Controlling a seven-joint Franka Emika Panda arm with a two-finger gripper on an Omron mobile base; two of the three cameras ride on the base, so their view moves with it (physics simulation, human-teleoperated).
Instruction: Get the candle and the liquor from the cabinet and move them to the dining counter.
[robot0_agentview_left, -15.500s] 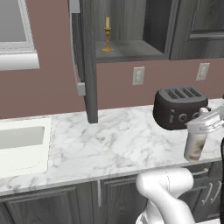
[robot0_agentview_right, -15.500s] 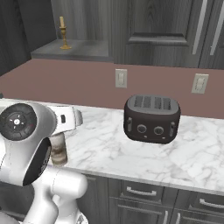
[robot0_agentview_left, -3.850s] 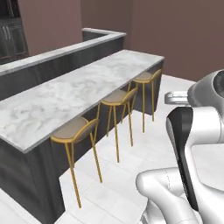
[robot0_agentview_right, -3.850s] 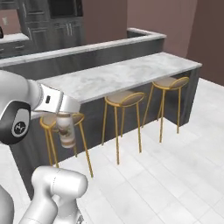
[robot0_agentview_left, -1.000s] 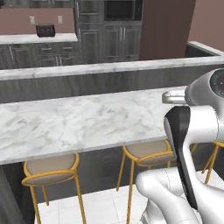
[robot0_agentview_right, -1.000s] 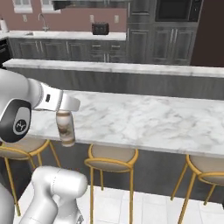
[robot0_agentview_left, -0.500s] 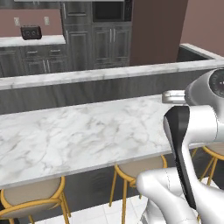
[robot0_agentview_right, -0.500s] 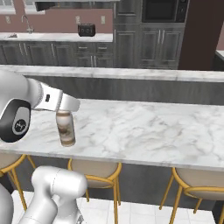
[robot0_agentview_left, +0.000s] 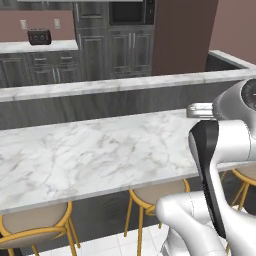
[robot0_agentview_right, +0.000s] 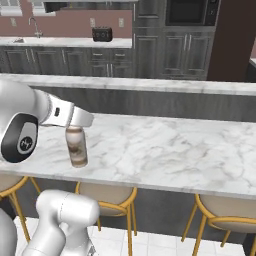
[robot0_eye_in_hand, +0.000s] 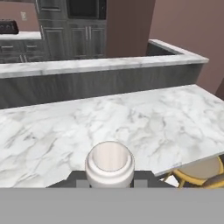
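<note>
Bottle held up at the marble counter

Left base view: the arm (robot0_agentview_left: 220, 150) stands before the long marble counter (robot0_agentview_left: 85, 155), round stools (robot0_agentview_left: 35, 227) tucked under it and a toaster (robot0_agentview_left: 37, 36) on the far worktop. Right base view: the gripper (robot0_agentview_right: 75, 126) is clamped on the neck of the bottle (robot0_agentview_right: 77, 146), which hangs upright over the counter's top. Hand view: the bottle's open mouth (robot0_eye_in_hand: 109, 162) sits between the fingertips, with the counter beyond it.
</note>
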